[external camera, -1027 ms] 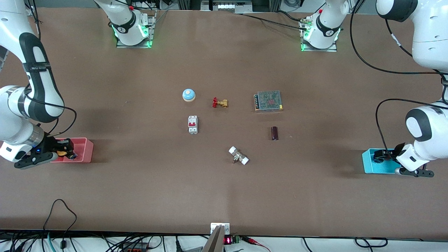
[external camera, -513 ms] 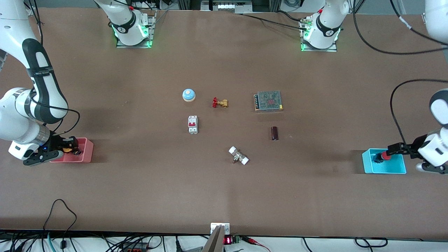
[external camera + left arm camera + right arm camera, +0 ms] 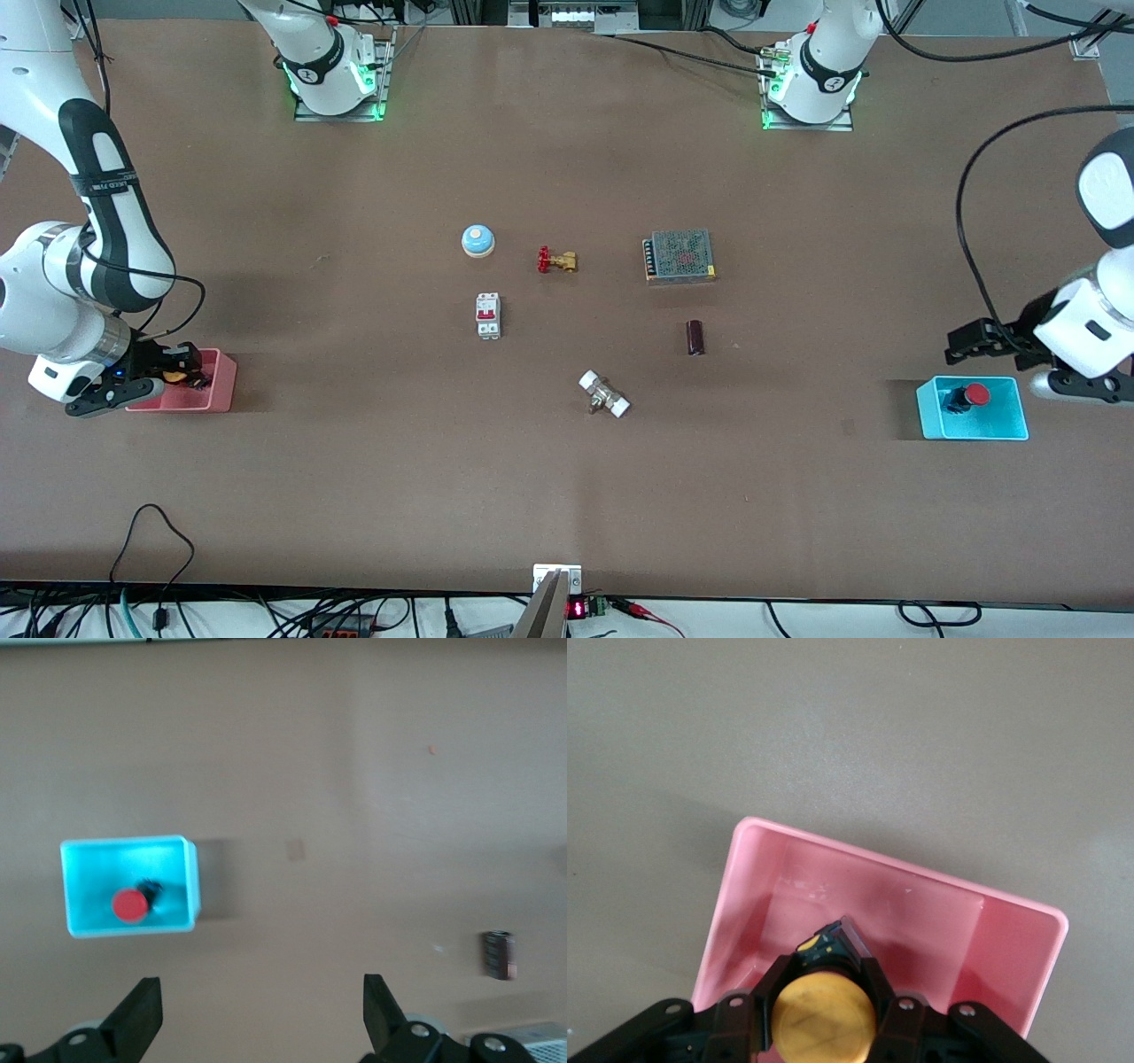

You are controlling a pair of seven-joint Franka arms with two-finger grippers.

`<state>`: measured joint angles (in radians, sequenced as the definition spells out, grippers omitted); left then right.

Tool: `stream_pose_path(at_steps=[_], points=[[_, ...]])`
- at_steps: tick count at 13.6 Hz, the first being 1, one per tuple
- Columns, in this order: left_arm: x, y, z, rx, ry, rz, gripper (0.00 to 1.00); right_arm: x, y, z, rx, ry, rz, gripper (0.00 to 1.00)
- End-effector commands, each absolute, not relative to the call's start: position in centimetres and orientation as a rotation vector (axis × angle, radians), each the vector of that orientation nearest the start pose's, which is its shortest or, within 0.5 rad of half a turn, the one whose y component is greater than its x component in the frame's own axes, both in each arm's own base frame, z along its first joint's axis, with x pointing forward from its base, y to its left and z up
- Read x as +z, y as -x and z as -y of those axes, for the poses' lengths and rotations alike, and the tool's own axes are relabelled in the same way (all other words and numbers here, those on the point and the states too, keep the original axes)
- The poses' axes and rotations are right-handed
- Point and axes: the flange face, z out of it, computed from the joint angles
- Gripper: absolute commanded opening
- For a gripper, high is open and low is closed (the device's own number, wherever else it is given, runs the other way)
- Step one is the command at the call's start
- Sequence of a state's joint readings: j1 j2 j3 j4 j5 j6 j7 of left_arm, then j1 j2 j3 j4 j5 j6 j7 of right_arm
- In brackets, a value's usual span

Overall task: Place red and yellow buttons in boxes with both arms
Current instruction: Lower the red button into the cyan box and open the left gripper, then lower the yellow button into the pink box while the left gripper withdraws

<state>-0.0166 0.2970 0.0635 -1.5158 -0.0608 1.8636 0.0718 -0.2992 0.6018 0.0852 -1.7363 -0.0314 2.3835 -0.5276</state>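
The red button (image 3: 973, 395) lies in the cyan-blue box (image 3: 930, 421) at the left arm's end of the table; it also shows in the left wrist view (image 3: 130, 905), inside the box (image 3: 189, 877). My left gripper (image 3: 967, 341) is open and empty, raised over the table just beside the box. My right gripper (image 3: 182, 369) is shut on the yellow button (image 3: 174, 377) and holds it over the pink-red box (image 3: 220, 390). In the right wrist view the yellow cap (image 3: 824, 1019) sits between the fingers above the pink box (image 3: 912, 904).
Mid-table lie a blue dome bell (image 3: 477, 240), a brass valve with red handle (image 3: 556, 260), a white circuit breaker (image 3: 488, 315), a metal power supply (image 3: 679, 255), a dark cylinder (image 3: 695, 337) and a white-ended fitting (image 3: 604, 394).
My left gripper has let go of the red button, which now lies in the cyan box, and has lifted away. My right gripper has shifted slightly over the pink box, still gripping the yellow button.
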Motion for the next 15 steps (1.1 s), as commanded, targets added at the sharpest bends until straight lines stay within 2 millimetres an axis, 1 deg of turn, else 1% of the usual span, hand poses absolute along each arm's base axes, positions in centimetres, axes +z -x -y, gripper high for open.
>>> stream_pose_path(at_steps=[1,3,4,5,6,7,8,9,10,12,14,15], points=[[53.3,-61.9,-2.6,-0.064,3.192,0.071,1.0,23.7,-65.5,15.5,-0.118,3.079,0.517,0.25],[55.6,-60.2,-2.9,-0.112,3.195,0.09,1.0,23.6,-65.5,15.6,-0.118,3.076,0.535,0.25],[56.5,-59.7,-2.8,-0.121,3.197,0.127,1.0,23.3,-65.4,15.6,-0.112,3.074,0.537,0.25],[57.0,-59.5,-2.9,-0.106,3.2,0.156,1.0,23.2,-65.4,15.9,-0.118,3.076,0.533,0.25],[57.2,-59.4,-3.8,-0.111,3.203,0.173,1.0,23.3,-65.4,16.0,-0.123,3.077,0.533,0.25],[57.4,-59.4,-4.1,-0.12,3.209,0.179,1.0,23.2,-65.4,16.0,-0.121,3.077,0.532,0.26],[57.5,-59.4,-4.0,-0.117,3.211,0.177,1.0,23.2,-65.4,16.0,-0.121,3.077,0.532,0.28],[57.5,-59.3,-3.3,-0.111,3.21,0.161,1.0,23.0,-65.4,16.0,-0.117,3.076,0.53,0.34],[57.6,-59.1,-3.0,-0.096,3.209,0.153,1.0,22.8,-65.4,16.0,-0.114,3.075,0.529,0.37],[58.2,-58.3,-2.2,-0.063,3.206,0.131,1.0,22.8,-65.3,16.1,-0.114,3.076,0.527,0.41],[58.1,-57.9,-1.7,-0.006,3.202,0.114,1.0,22.7,-65.3,16.1,-0.112,3.075,0.527,0.48],[58.3,-57.7,-1.6,-0.006,3.201,0.113,1.0,22.7,-65.3,16.1,-0.112,3.075,0.527,0.52]])
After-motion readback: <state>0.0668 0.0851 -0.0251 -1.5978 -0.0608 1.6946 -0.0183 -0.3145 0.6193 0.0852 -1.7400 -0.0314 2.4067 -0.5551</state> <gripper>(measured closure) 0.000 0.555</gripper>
